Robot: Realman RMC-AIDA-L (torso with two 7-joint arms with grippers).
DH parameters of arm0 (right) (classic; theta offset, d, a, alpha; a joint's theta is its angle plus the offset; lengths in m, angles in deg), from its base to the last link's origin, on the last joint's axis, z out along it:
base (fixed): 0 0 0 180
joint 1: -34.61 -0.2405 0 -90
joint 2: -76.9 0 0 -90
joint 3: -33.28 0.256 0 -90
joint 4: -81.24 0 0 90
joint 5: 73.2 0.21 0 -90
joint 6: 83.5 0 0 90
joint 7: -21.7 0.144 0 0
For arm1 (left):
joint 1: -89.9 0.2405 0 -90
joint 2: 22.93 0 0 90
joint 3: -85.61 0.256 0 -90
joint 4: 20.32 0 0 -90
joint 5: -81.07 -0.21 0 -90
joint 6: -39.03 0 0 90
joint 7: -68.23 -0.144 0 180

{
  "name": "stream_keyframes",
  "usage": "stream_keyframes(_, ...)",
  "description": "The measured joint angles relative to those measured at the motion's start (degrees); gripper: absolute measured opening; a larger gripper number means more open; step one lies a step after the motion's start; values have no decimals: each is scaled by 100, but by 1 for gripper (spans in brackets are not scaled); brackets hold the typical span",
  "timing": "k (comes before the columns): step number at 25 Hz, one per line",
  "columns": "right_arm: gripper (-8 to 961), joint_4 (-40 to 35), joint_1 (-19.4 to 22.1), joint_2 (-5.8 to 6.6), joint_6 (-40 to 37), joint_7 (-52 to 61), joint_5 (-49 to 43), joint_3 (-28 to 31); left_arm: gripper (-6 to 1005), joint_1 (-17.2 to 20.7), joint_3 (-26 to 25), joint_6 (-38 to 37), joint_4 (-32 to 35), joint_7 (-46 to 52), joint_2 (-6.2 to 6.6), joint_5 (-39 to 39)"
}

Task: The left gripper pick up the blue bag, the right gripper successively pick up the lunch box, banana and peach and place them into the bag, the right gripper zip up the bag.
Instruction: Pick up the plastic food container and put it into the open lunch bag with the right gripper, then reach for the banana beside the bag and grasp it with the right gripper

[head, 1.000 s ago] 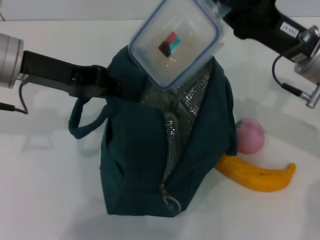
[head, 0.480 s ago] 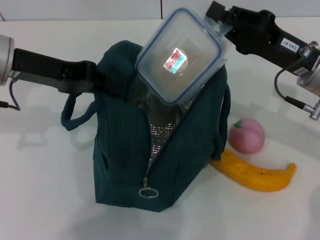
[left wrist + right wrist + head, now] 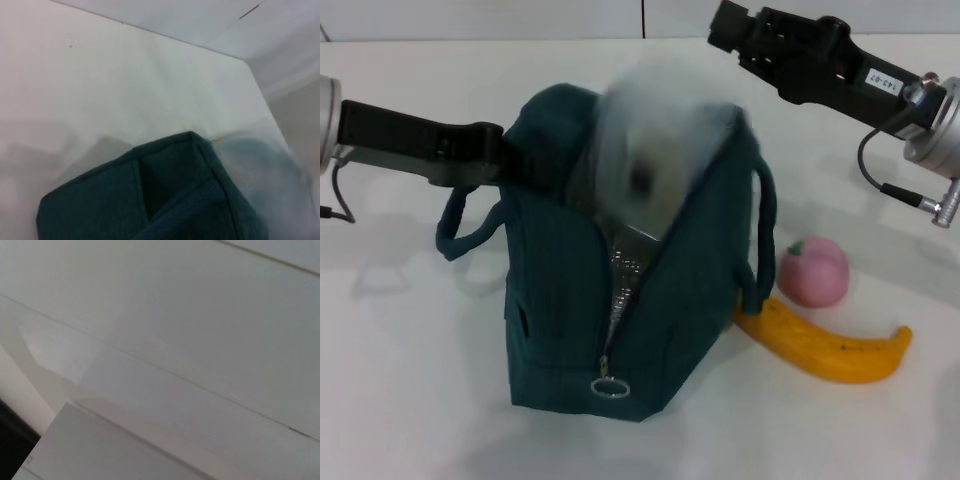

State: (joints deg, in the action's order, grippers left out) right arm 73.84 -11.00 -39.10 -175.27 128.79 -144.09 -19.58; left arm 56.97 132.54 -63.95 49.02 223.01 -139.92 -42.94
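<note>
The blue bag [image 3: 560, 300] stands upright on the white table, its top gaping open, and its dark fabric [image 3: 150, 200] fills the near part of the left wrist view. My left gripper [image 3: 515, 160] is shut on the bag's upper left edge. The lunch box [image 3: 655, 150] is a pale blur in the bag's mouth, dropping in, apart from any gripper. My right gripper [image 3: 728, 30] hangs above and to the right of the opening, open and holding nothing. The peach [image 3: 813, 272] and the banana [image 3: 830, 350] lie on the table to the right of the bag.
The zipper's ring pull [image 3: 610, 388] hangs low on the bag's front. One loop handle [image 3: 460, 235] droops on the left side, another [image 3: 760, 240] on the right near the peach. The right wrist view shows only white surfaces.
The lunch box has left my right gripper and is falling into the bag's mouth. The right gripper has sunk a little. The bag has barely moved.
</note>
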Motion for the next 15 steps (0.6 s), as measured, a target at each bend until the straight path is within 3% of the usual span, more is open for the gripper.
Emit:
stream_keyframes(6, 241, -215, -37, -10, 18, 90, -3, -138, 38, 126, -8, 107, -1, -98, -17, -1)
stream_keyframes(12, 471, -774, 126, 100, 75, 94, -47, -172, 38, 254, -118, 204, -51, -126, 12, 0)
stream_keyframes(15, 568, -1339, 179, 234, 83, 160, -398, -308, 38, 310, -168, 219, -52, -130, 22, 0)
